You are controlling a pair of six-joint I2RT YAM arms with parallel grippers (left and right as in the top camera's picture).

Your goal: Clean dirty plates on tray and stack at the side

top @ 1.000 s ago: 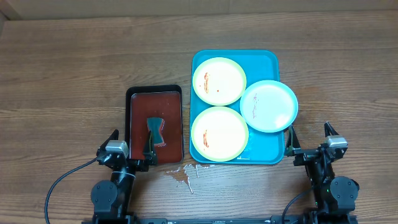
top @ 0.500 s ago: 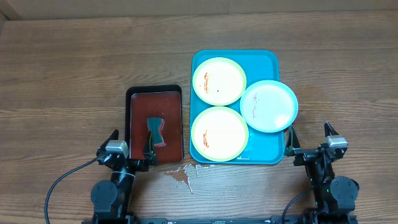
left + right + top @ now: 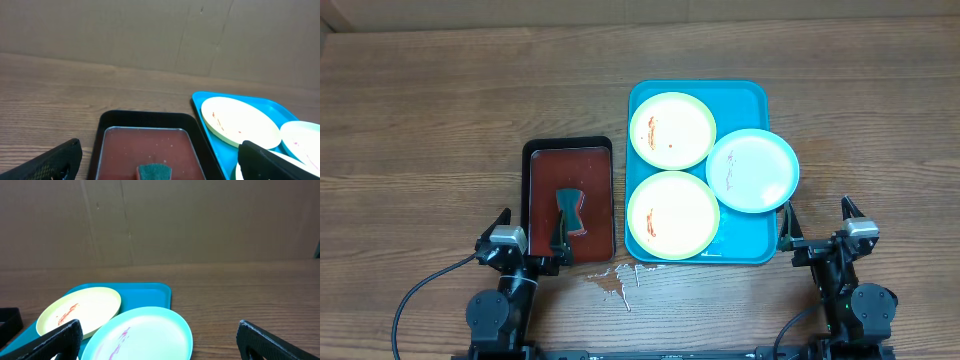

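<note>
Overhead, we look straight down on the whole table (image 3: pixel 420 120). Our wrist cameras sit low at 6 o'clock, facing 12, close in; both share the tray (image 3: pixel 145 296) and far yellow-green plate (image 3: pixel 240 127).

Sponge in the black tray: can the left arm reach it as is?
Probably yes. The sponge lies uncovered in the black tray, straight ahead of the open left gripper, with nothing between.

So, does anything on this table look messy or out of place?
Yes. A pale splash marks the table just in front of the black tray and the turquoise tray. Also, the blue plate sticks out over the turquoise tray's right rim instead of lying fully inside.
</note>
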